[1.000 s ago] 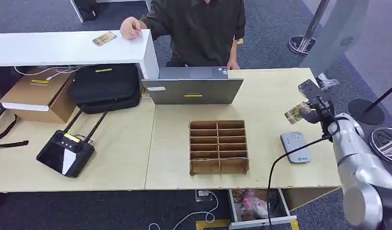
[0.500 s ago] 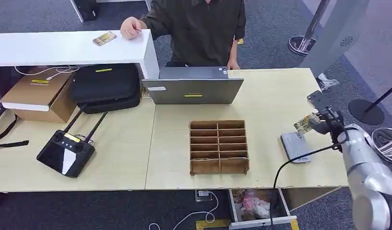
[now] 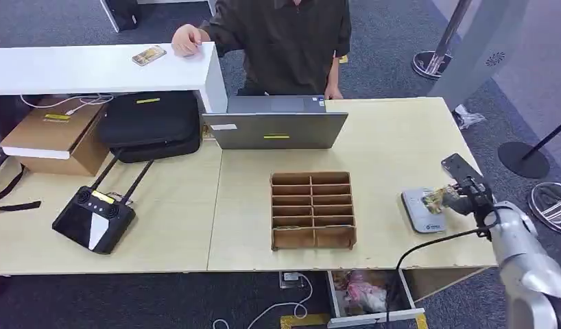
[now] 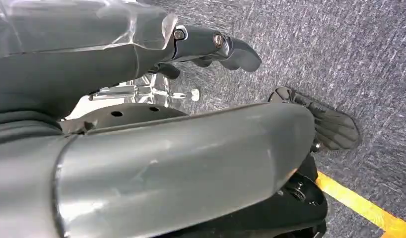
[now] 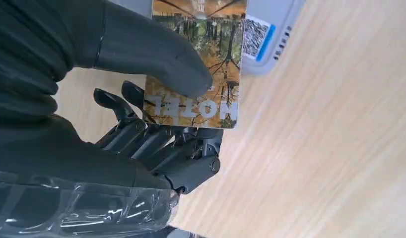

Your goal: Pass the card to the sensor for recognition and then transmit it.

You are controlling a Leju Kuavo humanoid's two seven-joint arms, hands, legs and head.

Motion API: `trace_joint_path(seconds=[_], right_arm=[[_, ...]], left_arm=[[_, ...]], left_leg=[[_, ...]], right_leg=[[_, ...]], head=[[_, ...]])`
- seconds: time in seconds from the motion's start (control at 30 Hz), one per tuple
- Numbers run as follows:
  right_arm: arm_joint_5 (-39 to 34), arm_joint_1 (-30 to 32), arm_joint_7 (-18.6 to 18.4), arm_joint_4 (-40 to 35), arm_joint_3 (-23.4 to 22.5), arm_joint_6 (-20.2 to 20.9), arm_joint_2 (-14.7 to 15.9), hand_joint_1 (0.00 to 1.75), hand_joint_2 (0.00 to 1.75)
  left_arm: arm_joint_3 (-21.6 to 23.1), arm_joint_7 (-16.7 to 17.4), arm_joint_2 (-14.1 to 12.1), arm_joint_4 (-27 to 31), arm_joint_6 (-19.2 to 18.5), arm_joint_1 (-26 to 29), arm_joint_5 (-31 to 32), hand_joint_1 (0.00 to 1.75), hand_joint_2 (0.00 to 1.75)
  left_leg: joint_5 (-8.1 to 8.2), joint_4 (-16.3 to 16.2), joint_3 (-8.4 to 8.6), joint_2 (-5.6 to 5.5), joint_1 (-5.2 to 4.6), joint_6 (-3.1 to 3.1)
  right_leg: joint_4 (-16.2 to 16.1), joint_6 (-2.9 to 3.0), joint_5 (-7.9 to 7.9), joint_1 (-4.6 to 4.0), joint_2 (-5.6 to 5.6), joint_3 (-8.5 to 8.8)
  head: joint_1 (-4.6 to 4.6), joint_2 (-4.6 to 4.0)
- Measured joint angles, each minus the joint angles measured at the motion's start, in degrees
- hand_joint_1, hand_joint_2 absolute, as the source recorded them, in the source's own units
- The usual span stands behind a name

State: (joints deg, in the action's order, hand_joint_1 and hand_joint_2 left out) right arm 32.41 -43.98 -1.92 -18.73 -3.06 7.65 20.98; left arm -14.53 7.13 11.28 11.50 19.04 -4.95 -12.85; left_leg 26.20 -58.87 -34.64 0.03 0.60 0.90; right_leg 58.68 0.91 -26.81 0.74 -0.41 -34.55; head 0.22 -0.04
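You get even, bright overhead light in the head view: the table (image 3: 374, 144) reads pale and clean, shadows under the laptop (image 3: 276, 129) and the cardboard organizer (image 3: 312, 209) stay short and soft, and the white counter (image 3: 92, 67) comes close to washing out. In the right wrist view the card (image 5: 201, 64) is sharp enough for you to read its lettering, while the right hand (image 5: 156, 129) beneath it sits dark and the plastic wrap at the wrist throws small glints. Your left wrist view is dimmer, with the near grey covers soft and out of focus, a dull sheen along their curve, and the carpet (image 4: 340, 54) beyond them in crisp focus.
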Motion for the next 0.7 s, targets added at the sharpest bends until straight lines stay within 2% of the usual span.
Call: trace_joint_path(seconds=[0.3,0.7], right_arm=[[-0.1,2.1,-2.3,0.5,-1.0,-3.4,-3.6,1.75,1.75],[1.2,3.5,-1.5,0.5,-1.3,-5.7,-7.3,1.75,1.75]], left_arm=[[0.0,0.5,0.1,0.0,0.4,-0.2,0.0,0.00,0.00],[0.0,0.6,0.4,0.0,1.0,-0.3,-0.1,0.00,0.00]], left_leg=[[0.00,0.0,0.11,0.10,0.02,0.00],[0.17,0.0,0.71,0.26,0.04,-0.01]], right_leg=[[0.0,0.00,0.00,-0.02,0.08,0.07],[0.0,-0.05,-0.04,-0.04,0.23,0.66]], head=[[0.00,0.00],[0.00,0.00]])
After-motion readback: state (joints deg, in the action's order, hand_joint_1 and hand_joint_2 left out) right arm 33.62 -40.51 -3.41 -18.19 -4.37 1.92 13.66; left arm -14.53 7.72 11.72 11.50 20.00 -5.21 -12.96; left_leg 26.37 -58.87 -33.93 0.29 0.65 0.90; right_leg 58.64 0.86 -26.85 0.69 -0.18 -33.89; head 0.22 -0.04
